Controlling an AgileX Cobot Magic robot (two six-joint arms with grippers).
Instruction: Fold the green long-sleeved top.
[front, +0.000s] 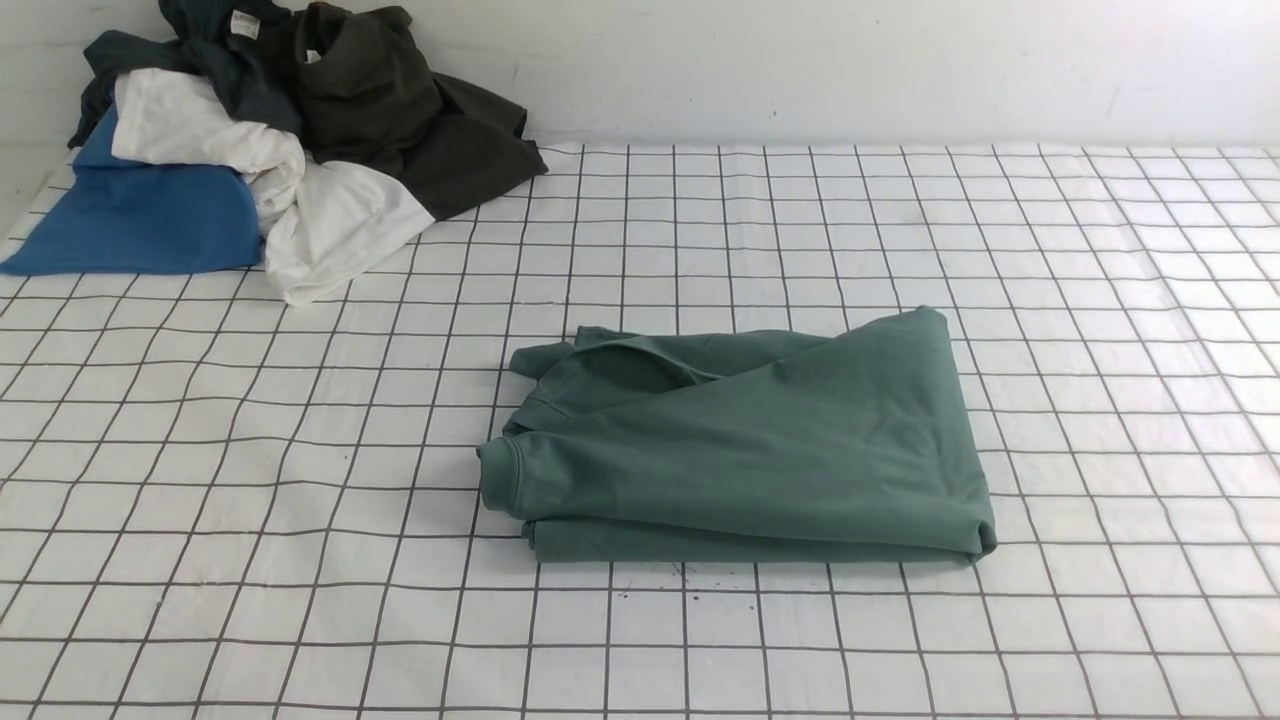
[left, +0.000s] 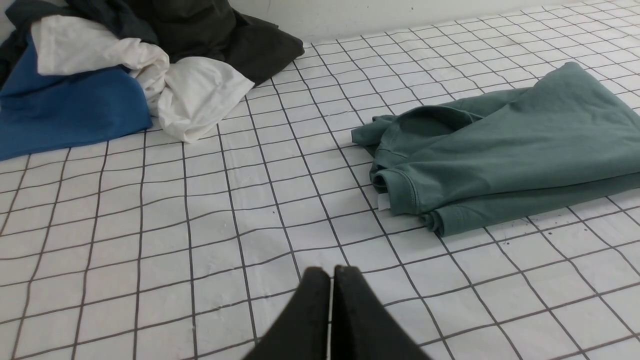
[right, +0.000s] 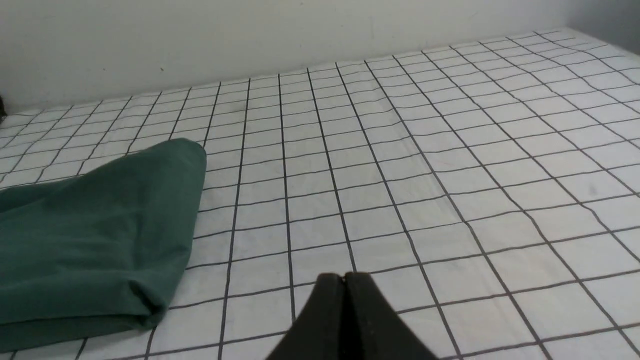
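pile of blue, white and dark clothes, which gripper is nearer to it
Left. The left gripper faces the pile of blue, white and dark clothes; the right gripper is beyond the folded green top.

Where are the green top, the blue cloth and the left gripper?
green top (front: 760, 440), front view, middle of its folded upper layer
blue cloth (front: 150, 220), front view, its flat face
left gripper (left: 331, 272), left wrist view, between its closed fingertips

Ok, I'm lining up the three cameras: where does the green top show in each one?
Front view: green top, folded, centre of the gridded table cover.
Left wrist view: green top at the picture's right side.
Right wrist view: one folded end at the picture's left edge.
Shared landmark: the gridded table cover.
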